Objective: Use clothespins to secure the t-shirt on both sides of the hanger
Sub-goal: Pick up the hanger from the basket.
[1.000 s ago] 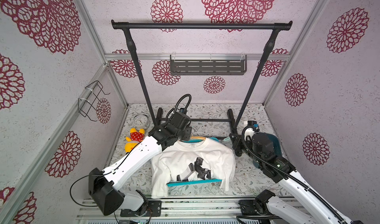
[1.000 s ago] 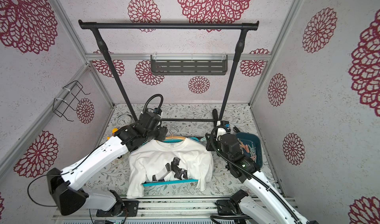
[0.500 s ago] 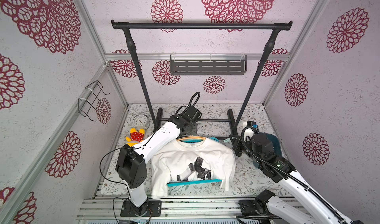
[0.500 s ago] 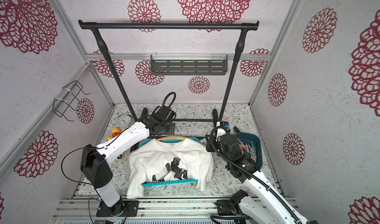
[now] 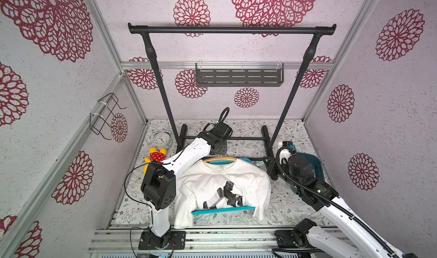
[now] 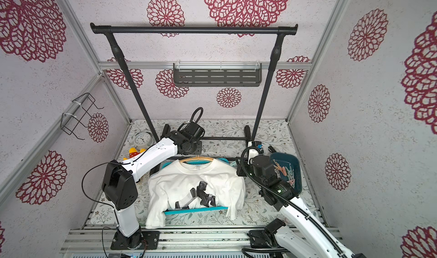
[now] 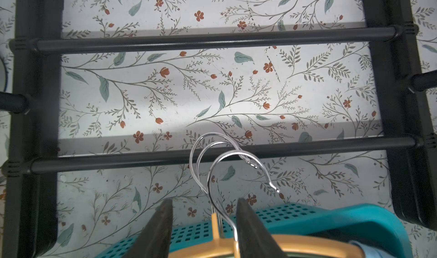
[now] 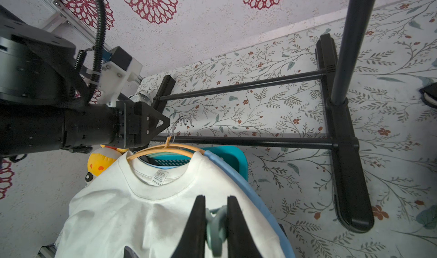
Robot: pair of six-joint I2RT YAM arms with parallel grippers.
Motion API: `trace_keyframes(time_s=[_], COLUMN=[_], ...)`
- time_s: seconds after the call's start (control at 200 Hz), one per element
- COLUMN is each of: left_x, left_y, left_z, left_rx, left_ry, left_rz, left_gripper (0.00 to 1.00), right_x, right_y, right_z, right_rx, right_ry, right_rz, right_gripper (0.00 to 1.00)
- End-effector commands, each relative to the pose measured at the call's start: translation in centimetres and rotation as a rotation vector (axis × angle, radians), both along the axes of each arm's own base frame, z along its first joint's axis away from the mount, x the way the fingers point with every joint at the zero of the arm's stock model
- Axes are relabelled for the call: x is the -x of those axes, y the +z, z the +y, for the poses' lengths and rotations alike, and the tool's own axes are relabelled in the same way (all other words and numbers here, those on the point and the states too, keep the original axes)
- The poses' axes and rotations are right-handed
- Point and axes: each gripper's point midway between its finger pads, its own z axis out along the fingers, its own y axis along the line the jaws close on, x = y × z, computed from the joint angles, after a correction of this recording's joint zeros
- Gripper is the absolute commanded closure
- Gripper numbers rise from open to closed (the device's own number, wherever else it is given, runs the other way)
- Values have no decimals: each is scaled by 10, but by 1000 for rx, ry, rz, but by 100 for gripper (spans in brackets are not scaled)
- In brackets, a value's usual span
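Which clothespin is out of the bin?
The mint green clothespin pinched in the right gripper; the other clothespins lie in the teal bin.

The t-shirt (image 5: 222,181) is white with a grey-and-black print on the chest. It lies front-up and a little rumpled, neck toward the far side, sleeves drooping at either side. At its neck opening sits the hanger (image 8: 163,149) — a curved orange bar lying flat, its ends tucked under the collar. One mint-green clothespin (image 8: 216,223) is pinched between the jaws of the right gripper (image 8: 214,197), at the shirt's shoulder edge. The other clothespins (image 6: 285,172) — pink, mint and pale — lie jumbled in the teal bin (image 6: 297,174), just beside the shirt.
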Motion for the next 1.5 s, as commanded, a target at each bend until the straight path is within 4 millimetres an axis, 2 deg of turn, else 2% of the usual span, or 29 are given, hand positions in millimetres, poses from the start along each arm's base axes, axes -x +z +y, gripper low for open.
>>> trace_keyframes(time_s=[0.0, 0.27, 0.495, 0.59, 0.595, 0.61, 0.871, 1.081, 1.171, 1.181, 1.196, 1.496], left_x=[-12, -17, -23, -26, -26, -27, -29, -28, -28, -27, -27, -22], left_y=[7, -3, -3, 0, -8, -16, -18, -9, -13, -1, 4, 18], left_z=[-3, -5, -14, -9, -9, -9, -5, -5, -4, -3, -3, -2], left_rx=[48, 74, 111, 93, 82, 68, 54, 62, 52, 67, 71, 80], left_ry=[37, 48, 47, 65, 66, 68, 80, 72, 69, 69, 68, 33], left_rz=[-26, -8, -17, -32, -19, -6, -14, -29, -29, -51, -58, -88], left_gripper=[55, 61, 63, 65, 65, 65, 73, 80, 83, 83, 84, 89], right_x=[2, 4, 8, 9, 9, 9, 11, 10, 9, 8, 8, 6], right_y=[9, 8, 14, 16, 16, 16, 16, 15, 12, 12, 11, 14], right_z=[3, 2, 4, 2, 3, 2, 2, 2, 4, 4, 4, 12], right_rx=[-33, -42, -74, -78, -79, -79, -83, -82, -80, -81, -80, -102], right_ry=[12, 10, 25, 21, 21, 20, 22, 20, 23, 23, 23, 56], right_rz=[-20, -14, -24, -29, -29, -29, -31, -30, -23, -24, -24, -43], right_gripper=[100, 100, 100, 100, 100, 100, 100, 100, 100, 100, 100, 100])
